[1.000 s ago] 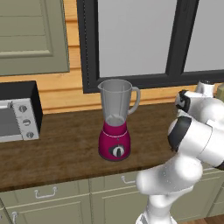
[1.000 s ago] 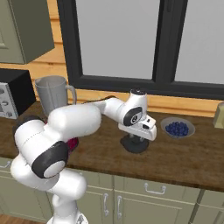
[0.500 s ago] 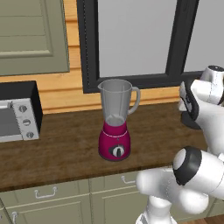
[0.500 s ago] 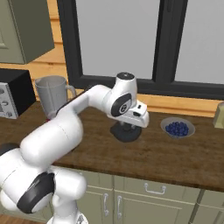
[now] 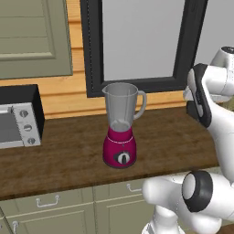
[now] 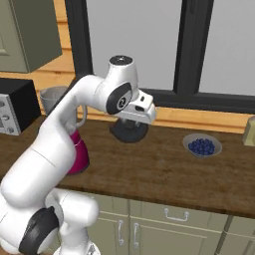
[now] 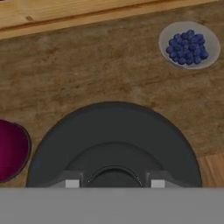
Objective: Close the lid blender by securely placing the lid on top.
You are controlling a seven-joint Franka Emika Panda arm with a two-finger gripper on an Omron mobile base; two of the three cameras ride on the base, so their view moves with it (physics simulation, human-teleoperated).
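The blender [image 5: 121, 132] stands on the wooden counter, its magenta base with the round dial under a tall clear grey jar whose mouth is uncovered. In the right base view the arm hides part of the blender [image 6: 78, 152]. The lid [image 6: 128, 133], a flat round black cap, hangs above the counter to the right of the blender, and my gripper [image 6: 130, 124] is shut on it from above. In the hand view the lid [image 7: 113, 140] spreads wide under my gripper [image 7: 114, 181], with the edge of the blender's magenta base [image 7: 13, 148] at the left.
A bowl of blue berries [image 6: 201, 146] sits on the counter to the right, also seen as the berry bowl [image 7: 189, 43]. A grey toaster oven [image 5: 18, 121] stands at the far left. The dark window frame [image 5: 137, 87] runs along the wall behind the counter.
The gripper has risen from the counter with the lid in it and carried it left, closer to the blender. The blender has not moved.
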